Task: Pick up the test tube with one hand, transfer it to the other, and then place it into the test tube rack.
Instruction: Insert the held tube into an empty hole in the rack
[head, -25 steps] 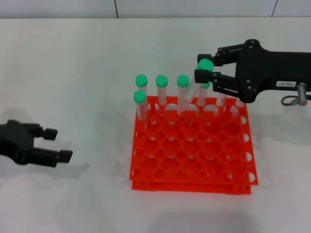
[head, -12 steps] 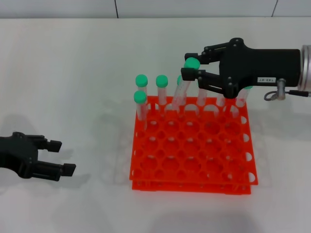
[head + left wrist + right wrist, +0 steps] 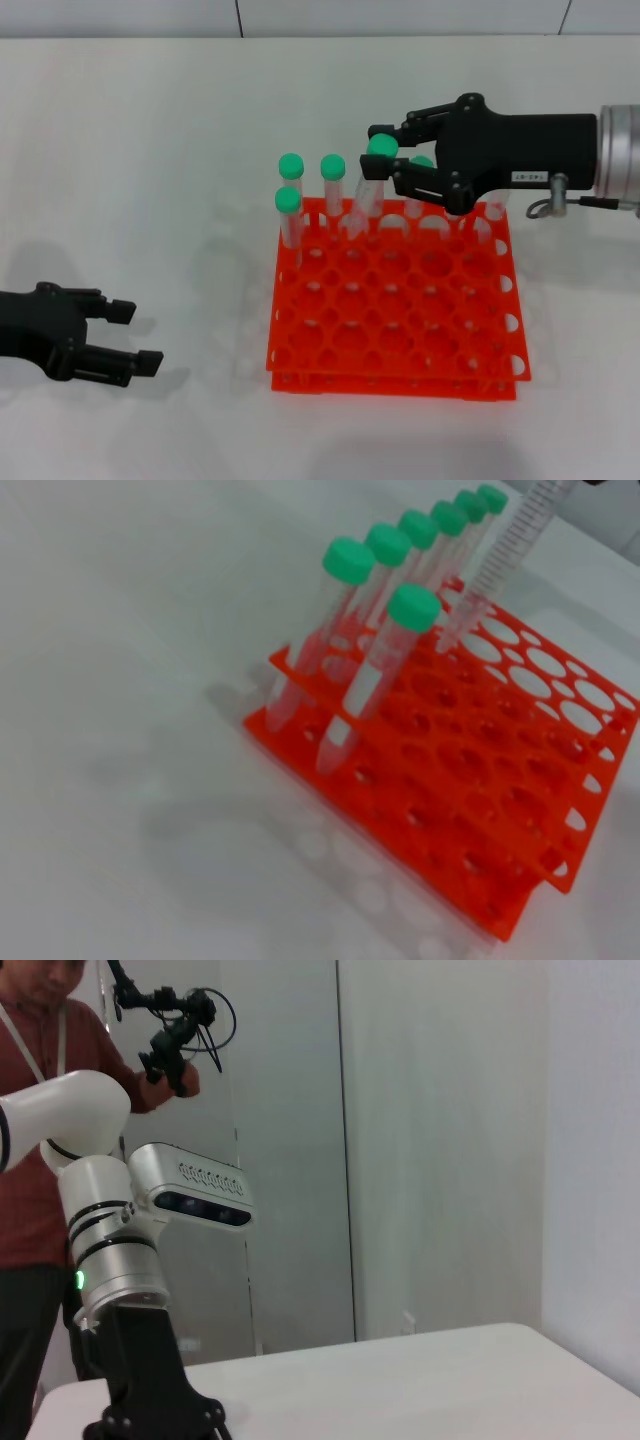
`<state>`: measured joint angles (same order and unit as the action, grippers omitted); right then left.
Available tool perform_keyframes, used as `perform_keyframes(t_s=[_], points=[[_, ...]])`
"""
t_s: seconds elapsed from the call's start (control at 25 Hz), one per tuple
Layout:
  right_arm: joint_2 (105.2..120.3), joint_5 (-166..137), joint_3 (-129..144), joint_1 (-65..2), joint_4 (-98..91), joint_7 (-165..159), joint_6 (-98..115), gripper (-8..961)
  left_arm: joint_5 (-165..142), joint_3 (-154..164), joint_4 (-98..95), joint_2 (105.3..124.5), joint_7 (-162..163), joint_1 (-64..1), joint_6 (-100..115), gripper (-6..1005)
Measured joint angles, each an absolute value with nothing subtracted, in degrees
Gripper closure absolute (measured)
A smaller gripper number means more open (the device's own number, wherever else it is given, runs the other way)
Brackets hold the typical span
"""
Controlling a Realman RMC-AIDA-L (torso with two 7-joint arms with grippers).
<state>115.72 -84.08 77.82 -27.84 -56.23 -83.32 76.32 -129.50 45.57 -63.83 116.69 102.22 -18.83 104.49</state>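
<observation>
The left tool [image 3: 128, 335] hovers spread wide above the table [image 3: 140, 160]. The right tool [image 3: 377, 167], its white label's print unreadable, reaches horizontally, gripping the tilted test tube [image 3: 368, 182] over the test tube rack's [image 3: 395, 310] back row.

The right tool [image 3: 377, 162] grips the test tube [image 3: 370, 180], seemingly tilted, above the rack [image 3: 395, 310]'s back row.

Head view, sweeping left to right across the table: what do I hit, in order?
Left gripper → two-tube column at the test tube rack corner → next tube → held test tube → right gripper.
</observation>
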Motion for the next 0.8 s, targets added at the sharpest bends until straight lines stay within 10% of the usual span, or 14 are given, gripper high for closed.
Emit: perform_keyframes(t_s=[0.8], points=[[115.93,-83.69,83.08,-29.08,-55.95,-83.32,71.80,686,-129.99,45.47,-61.79,116.90,100.05,-19.45,104.32,118]])
